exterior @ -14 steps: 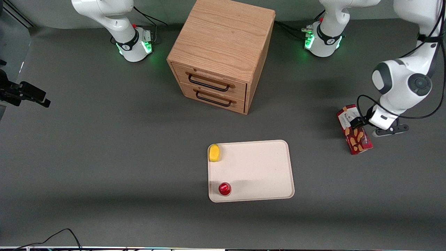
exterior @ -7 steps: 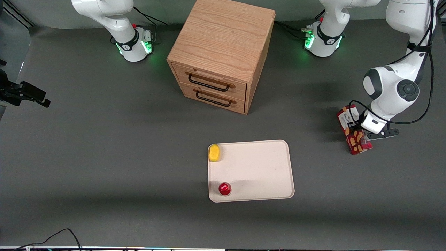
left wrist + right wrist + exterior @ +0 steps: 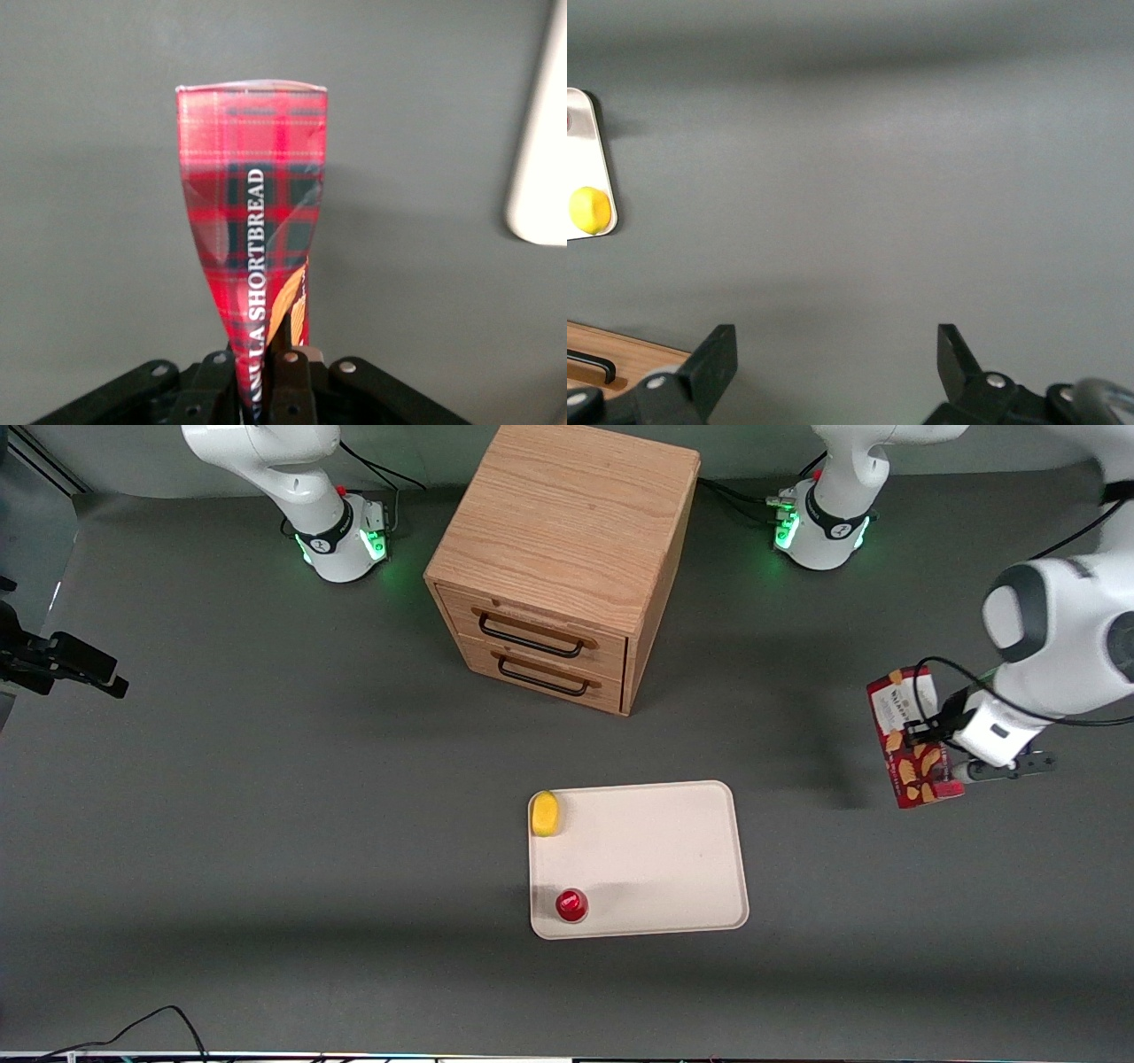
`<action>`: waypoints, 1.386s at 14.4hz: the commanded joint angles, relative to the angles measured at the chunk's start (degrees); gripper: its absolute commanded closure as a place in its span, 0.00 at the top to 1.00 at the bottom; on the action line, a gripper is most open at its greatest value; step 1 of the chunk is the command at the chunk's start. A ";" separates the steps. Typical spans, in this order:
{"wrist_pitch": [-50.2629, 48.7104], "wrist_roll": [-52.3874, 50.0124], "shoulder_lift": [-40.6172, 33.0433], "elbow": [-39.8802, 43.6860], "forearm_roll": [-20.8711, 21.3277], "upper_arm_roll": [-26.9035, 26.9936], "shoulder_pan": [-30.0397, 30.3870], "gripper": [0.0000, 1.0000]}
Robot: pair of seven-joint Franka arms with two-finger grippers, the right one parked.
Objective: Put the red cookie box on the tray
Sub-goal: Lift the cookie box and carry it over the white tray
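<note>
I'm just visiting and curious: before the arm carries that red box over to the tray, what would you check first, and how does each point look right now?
1. Grip: the gripper is shut on the red cookie box. Ok.
2. Lift: the box's shadow lies apart from it, so it seems clear of the table. Ok, probably.
3. Landing space: the tray has a wide bare area. Ok.
4. Things already on the tray: the yellow object and small red object sit along the edge toward the parked arm's end. Ok.
5. Path: nothing lies between box and tray. Ok.
6. Firmness of hold: cannot tell.
</note>
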 commanded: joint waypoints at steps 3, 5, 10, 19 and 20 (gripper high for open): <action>-22.02 -9.04 3.65 24.18 3.44 -5.02 -1.10 0.00; -22.22 -15.27 4.79 26.48 3.35 -8.53 -1.28 0.00; -10.05 -37.32 13.39 29.48 3.35 -20.57 -1.45 0.00; 20.13 -49.76 35.46 28.51 23.12 -25.96 -5.67 0.00; 22.58 -49.84 35.99 27.38 24.52 -25.78 -5.67 0.00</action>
